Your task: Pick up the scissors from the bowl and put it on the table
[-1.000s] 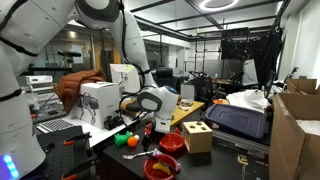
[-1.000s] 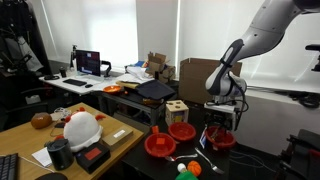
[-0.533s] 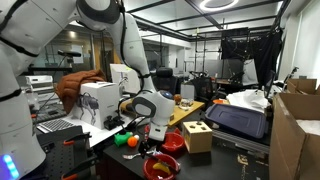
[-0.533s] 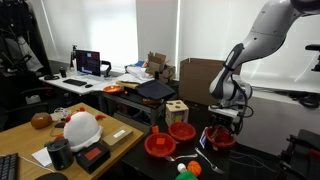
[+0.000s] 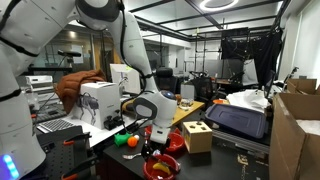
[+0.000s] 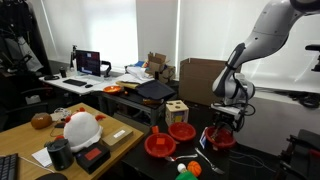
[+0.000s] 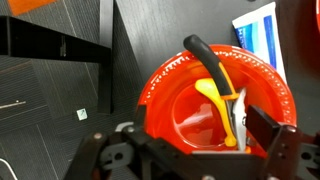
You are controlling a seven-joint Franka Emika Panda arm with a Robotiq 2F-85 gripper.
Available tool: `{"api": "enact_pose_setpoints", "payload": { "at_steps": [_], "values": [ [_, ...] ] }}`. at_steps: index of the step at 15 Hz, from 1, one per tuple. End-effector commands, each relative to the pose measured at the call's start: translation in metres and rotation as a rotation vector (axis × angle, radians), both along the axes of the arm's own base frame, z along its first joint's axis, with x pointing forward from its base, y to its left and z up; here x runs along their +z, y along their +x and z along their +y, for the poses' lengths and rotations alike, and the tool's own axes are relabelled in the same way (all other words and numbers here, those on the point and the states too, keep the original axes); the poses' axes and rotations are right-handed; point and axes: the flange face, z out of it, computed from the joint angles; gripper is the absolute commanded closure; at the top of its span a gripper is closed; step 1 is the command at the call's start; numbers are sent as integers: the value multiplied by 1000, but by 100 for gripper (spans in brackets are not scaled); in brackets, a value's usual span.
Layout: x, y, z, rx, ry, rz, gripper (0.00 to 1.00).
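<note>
The scissors (image 7: 222, 85) have yellow and black handles and lie in a red bowl (image 7: 170, 85), leaning on its right side with the blades pointing toward me. My gripper (image 7: 205, 135) is open and low over this bowl, its right finger right beside the blades. In both exterior views the gripper (image 5: 155, 138) (image 6: 222, 127) hangs just over a red bowl (image 6: 222, 141) on the black table (image 7: 150, 35). I cannot tell whether a finger touches the scissors.
Two more red bowls (image 6: 160, 146) (image 6: 181, 130) and a wooden cube with holes (image 6: 176, 108) stand close by. Coloured balls (image 6: 186, 167) lie near the table's front. A blue and white packet (image 7: 258, 40) lies just beyond the bowl. The table edge is close.
The gripper has moved a little sideways over the red bowl. The scissors have not moved.
</note>
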Motion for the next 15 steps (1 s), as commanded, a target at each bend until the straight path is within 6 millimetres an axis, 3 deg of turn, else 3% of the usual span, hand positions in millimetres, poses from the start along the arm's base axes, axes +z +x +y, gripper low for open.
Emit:
{"api": "enact_pose_setpoints", "payload": {
  "at_steps": [1, 6, 15],
  "values": [
    [19, 18, -6, -11, -11, -48, 0],
    [21, 36, -3, 23, -5, -71, 0],
    [8, 37, 12, 39, 26, -53, 0]
  ]
}}
